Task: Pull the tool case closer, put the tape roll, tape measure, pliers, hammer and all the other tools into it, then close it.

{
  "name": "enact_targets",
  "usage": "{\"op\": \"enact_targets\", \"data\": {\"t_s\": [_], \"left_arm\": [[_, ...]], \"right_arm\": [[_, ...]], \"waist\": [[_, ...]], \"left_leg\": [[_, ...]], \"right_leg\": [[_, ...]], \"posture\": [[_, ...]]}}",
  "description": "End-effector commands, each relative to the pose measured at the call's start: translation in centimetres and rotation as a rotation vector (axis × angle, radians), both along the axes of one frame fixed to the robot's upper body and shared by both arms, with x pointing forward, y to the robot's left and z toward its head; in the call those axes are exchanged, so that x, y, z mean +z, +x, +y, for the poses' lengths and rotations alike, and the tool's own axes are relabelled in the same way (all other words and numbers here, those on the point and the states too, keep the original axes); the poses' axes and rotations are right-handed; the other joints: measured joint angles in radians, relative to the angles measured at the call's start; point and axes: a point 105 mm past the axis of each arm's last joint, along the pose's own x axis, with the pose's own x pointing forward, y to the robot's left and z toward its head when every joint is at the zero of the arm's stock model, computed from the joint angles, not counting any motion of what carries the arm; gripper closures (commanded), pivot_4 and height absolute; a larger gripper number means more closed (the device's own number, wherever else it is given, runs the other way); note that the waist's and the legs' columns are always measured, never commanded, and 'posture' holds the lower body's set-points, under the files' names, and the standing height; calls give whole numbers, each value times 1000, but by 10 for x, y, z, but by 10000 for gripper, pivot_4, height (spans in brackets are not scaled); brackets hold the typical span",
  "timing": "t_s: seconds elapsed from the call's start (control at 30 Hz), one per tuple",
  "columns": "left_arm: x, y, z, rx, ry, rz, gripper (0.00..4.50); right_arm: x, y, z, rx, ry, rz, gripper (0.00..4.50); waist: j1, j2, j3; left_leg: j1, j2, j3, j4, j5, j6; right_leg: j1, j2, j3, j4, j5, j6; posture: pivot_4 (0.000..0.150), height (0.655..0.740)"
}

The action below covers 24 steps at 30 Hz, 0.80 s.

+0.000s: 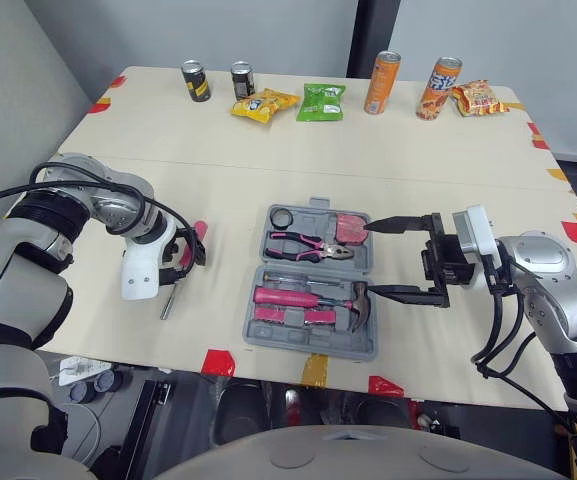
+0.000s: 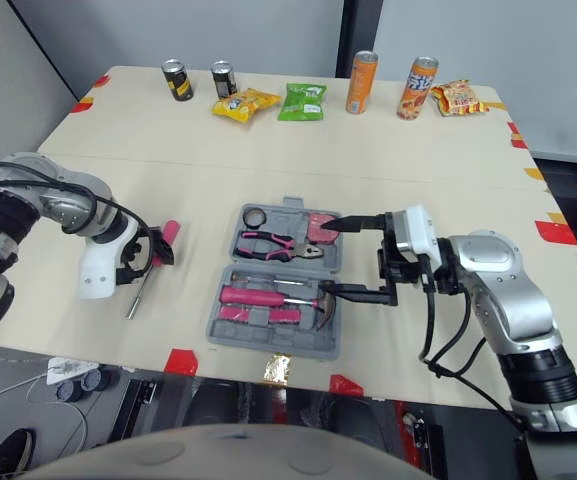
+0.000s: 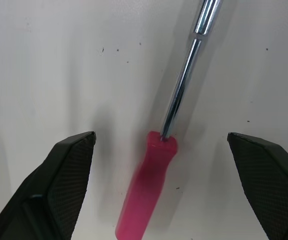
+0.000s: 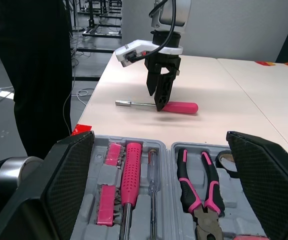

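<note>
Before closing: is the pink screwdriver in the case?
Out. Pink screwdriver lies on the table, apart from the tool case, between the left gripper's jaws.

Grey tool case [image 1: 308, 346] lies open and flat, near centre, holding pink-handled pliers [image 1: 308, 243] and hammer [image 1: 303, 297]; a pink-handled screwdriver [image 4: 181, 107] lies to its left.
</note>
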Motion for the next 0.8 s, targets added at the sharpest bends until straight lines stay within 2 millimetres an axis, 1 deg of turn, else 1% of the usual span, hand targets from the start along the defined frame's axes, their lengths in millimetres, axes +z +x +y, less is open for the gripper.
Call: {"op": "enact_targets", "data": {"t_s": [0.03, 0.33, 0.4, 0.57, 0.67, 0.8], "left_arm": [[0, 1, 6, 0, 31, -24, 274], [1, 17, 1, 3, 37, -91, 274], [-1, 20, -4, -11, 27, -103, 274], [-5, 21, -6, -23, 26, -102, 274], [-7, 20, -5, -26, 24, -98, 8533], [-10, 19, -2, -20, 22, -96, 22851]], "right_arm": [[6, -3, 3, 14, 11, -29, 0], [5, -3, 4, 13, 15, -30, 0], [5, -3, 5, 13, 17, -31, 0], [5, -3, 6, 17, 19, -30, 0], [5, -4, 6, 23, 16, -24, 0], [1, -4, 3, 25, -8, -18, 0]], "waist": [[0, 0, 0], [2, 0, 0], [2, 0, 0], [2, 0, 0], [3, 1, 0], [8, 1, -1]], "left_leg": [[0, 0, 0, 0, 0, 0], [0, 0, 0, 0, 0, 0], [0, 0, 0, 1, 0, 0], [0, 0, 0, 1, 0, 0], [0, 0, 0, 1, 0, 0], [0, 0, 0, 1, 0, 0]], "right_leg": [[0, 0, 0, 0, 0, 0], [0, 0, 0, 0, 0, 0], [0, 0, 0, 0, 0, 0], [0, 1, 0, 0, 0, 0], [0, 1, 0, 1, 0, 0], [1, 0, 0, 1, 0, 0]], "posture": [[1500, 7400], [1500, 7400], [1500, 7400], [1500, 7400], [1500, 7400], [1500, 7400]]}}
